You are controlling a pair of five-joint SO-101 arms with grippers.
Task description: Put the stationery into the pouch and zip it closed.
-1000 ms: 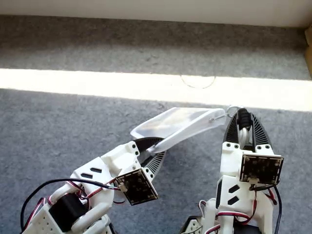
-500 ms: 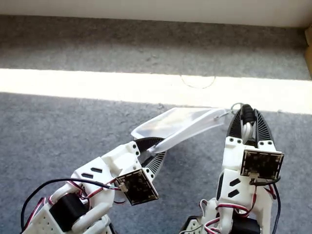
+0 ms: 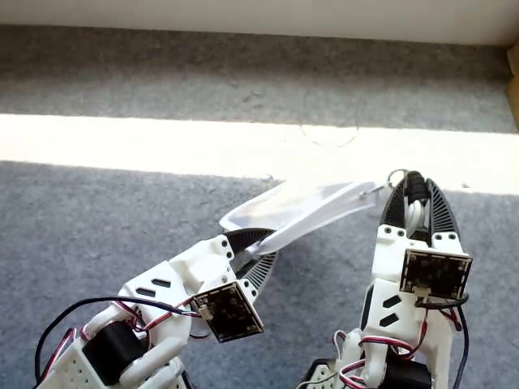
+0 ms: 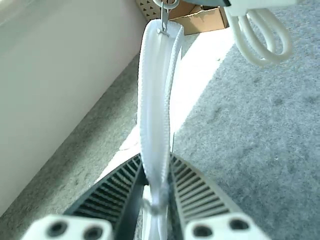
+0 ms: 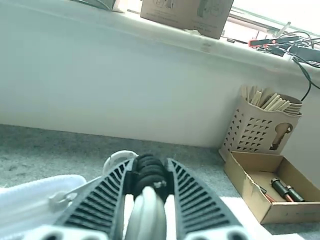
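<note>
Left pincer (image 4: 156, 162) clamps the pouch (image 3: 300, 207); right pincer (image 5: 146, 165) pinches a black tab (image 5: 147, 175) at the zipper (image 3: 395, 176). Unzipping seems done; release next.

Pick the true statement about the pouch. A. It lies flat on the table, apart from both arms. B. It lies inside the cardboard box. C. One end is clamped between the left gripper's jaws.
C: the left wrist view shows the pouch running out from the shut jaws of the left gripper, its zip pull by the right gripper.
</note>
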